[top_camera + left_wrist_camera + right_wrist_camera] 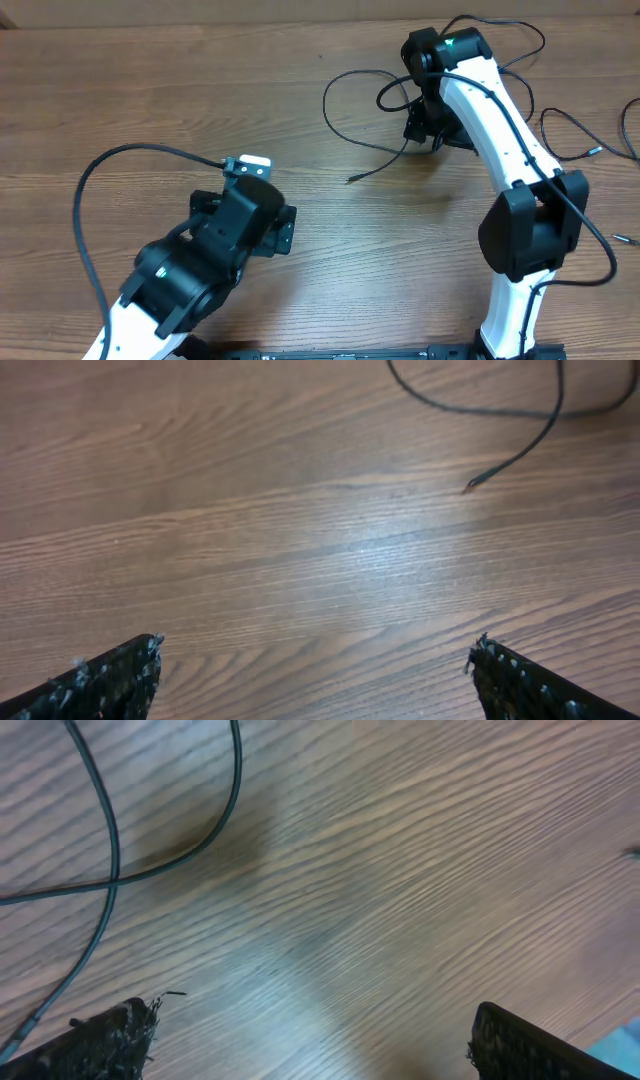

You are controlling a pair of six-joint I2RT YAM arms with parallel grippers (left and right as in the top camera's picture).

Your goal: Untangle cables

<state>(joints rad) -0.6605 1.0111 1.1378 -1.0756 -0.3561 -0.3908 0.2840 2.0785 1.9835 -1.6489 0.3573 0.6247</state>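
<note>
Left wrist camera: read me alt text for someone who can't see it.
The left gripper hangs open over a wooden table, its two dark fingertips at the bottom corners, holding nothing. A thin black cable curves across the top right, its plug end lying on the wood.

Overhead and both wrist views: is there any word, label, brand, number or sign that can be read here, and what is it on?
No readable text in any view.
Small pale part at the left arm's wrist: too small to tell whether it bears print.
Green light on the right arm: a lamp only, no sign.
Cables and table: no markings visible.
</note>
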